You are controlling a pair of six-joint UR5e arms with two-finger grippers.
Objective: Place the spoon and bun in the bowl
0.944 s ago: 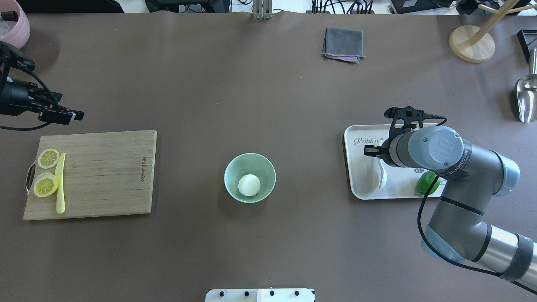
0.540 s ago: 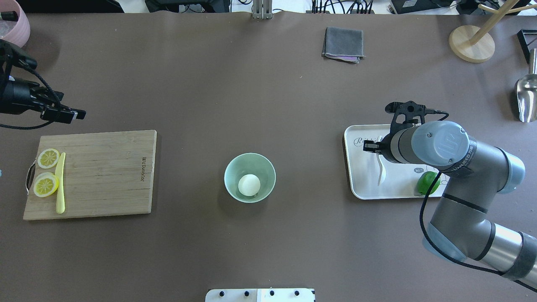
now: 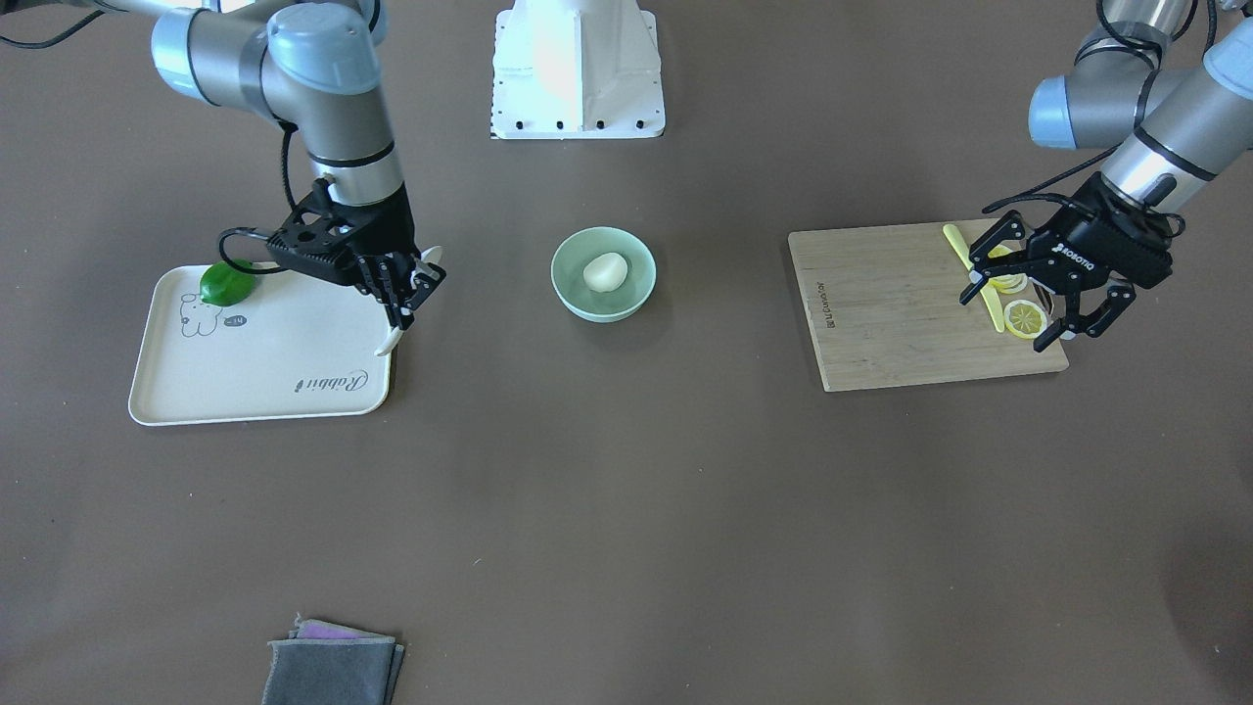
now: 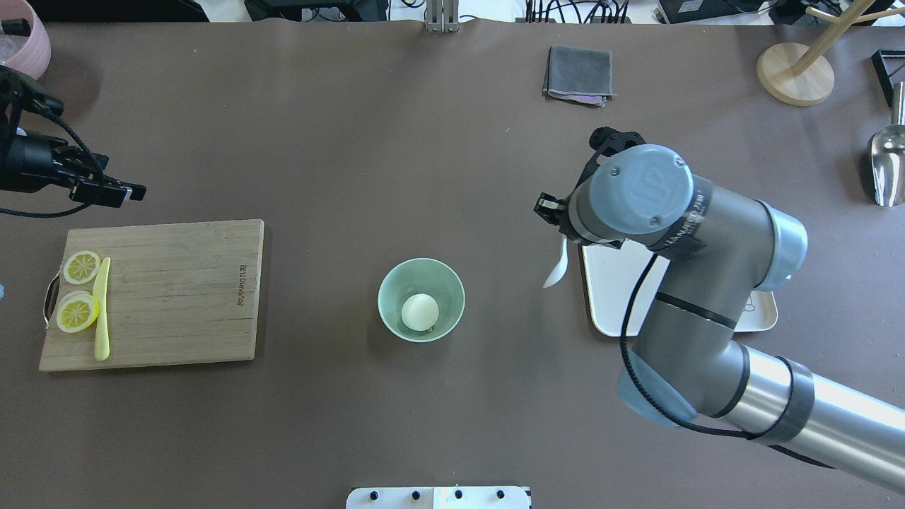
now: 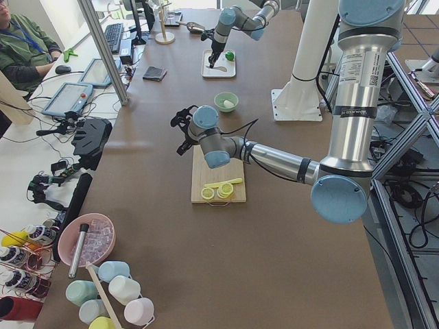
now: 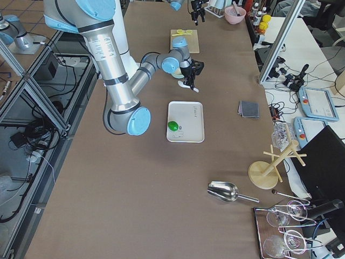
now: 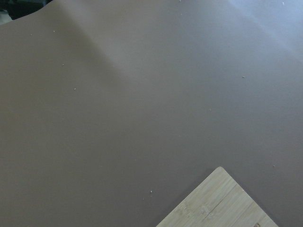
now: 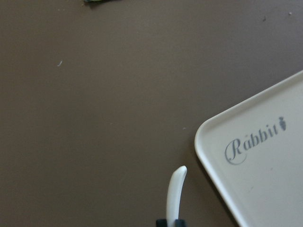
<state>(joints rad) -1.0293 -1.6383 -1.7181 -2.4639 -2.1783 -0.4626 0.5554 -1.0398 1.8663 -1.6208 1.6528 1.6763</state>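
The cream-white spoon point(image 4: 556, 267) hangs from my right gripper point(image 3: 403, 294), which is shut on its middle. It hangs above the table just off the white tray's point(image 4: 614, 304) edge, on the side towards the bowl. The right wrist view shows the spoon's end point(image 8: 175, 189) over brown table beside the tray corner point(image 8: 255, 161). The white bun point(image 4: 420, 312) lies inside the mint-green bowl point(image 4: 394, 283) at the table's middle. It also shows in the front view point(image 3: 604, 271). My left gripper point(image 3: 1004, 319) is open and empty, held above the lemon end of the cutting board point(image 3: 891, 308).
The wooden cutting board point(image 4: 177, 297) at the left carries two lemon slices point(image 4: 81, 266) and a yellow knife point(image 4: 102, 311). A green lime point(image 3: 227, 284) lies on the tray. A grey cloth point(image 4: 578, 74), a wooden stand point(image 4: 795, 74) and a metal scoop point(image 4: 887, 166) sit at the far side.
My right gripper has lifted the spoon off the tray and carried it left, towards the bowl. The left arm has hardly moved.
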